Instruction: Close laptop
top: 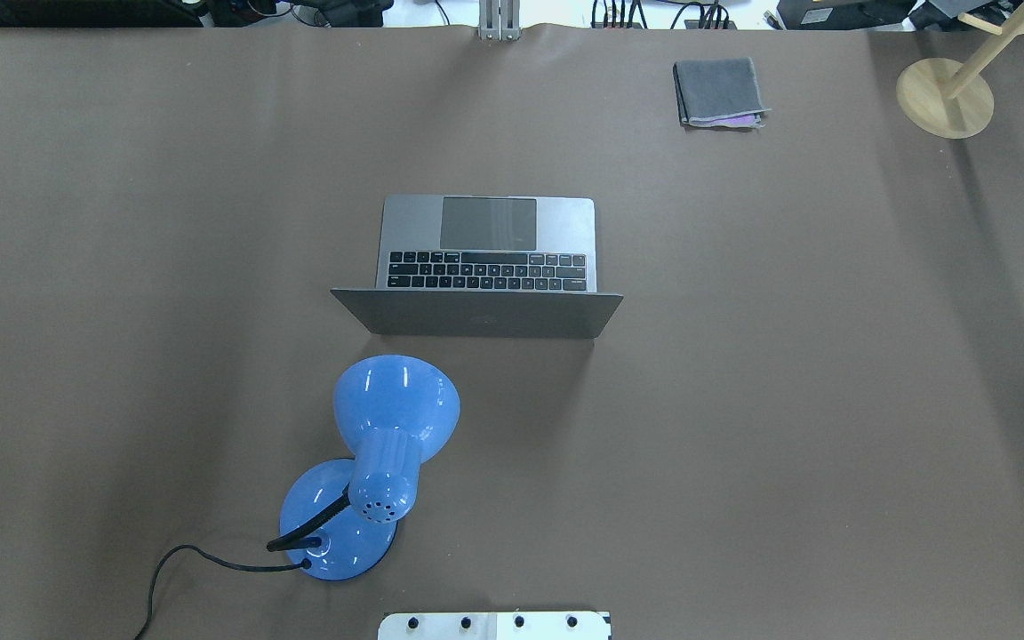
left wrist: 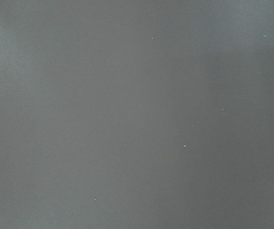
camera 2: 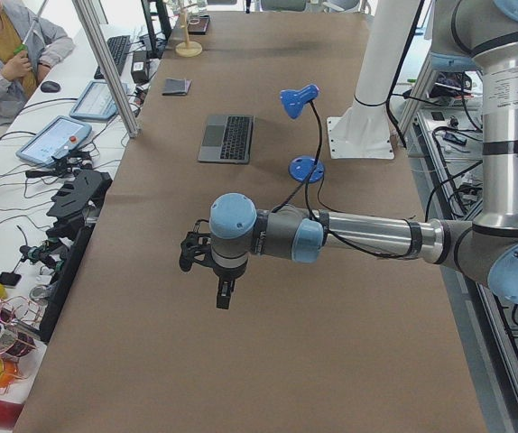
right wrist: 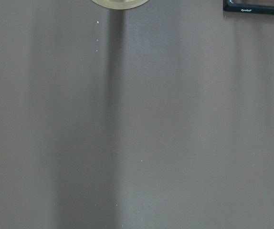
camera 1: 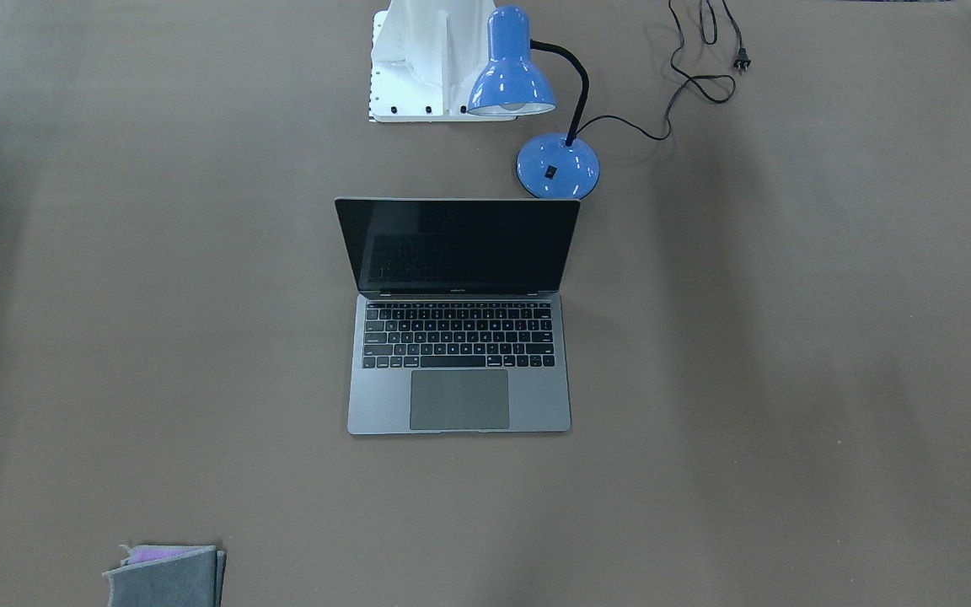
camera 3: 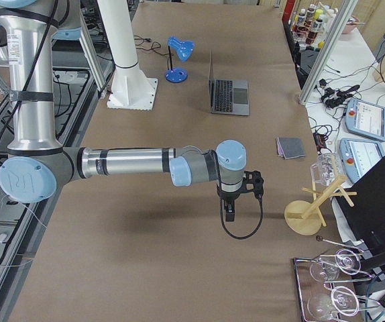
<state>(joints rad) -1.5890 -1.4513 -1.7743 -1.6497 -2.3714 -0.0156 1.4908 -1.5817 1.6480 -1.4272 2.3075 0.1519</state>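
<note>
Table [camera 1: 789, 337]: brown cover sheet, matt, paper-like, smooth, with faint creases and no glare.
Laptop [camera 1: 458, 396]: grey metal body with a satin-matt finish. The keys are black and matt, and the trackpad has a slightly smoother sheen. The screen is black and glossy and faintly mirrors the keyboard.
Lamp [camera 1: 511, 76], upper centre: shade and base are glossy blue with sharp highlights. Neck and cord are black and dull.
Cloth [top: 718, 91], upper right of overhead view: grey fabric, soft, matt.
Stand [top: 943, 98], upper right corner: pale wood, matt.
Near arm [camera 2: 367, 236], left side view: silver metal tube with a satin finish. Joint caps are smooth light blue, plastic-looking.
Pedestal [camera 1: 418, 59], top centre: white, smooth, painted look.
</note>
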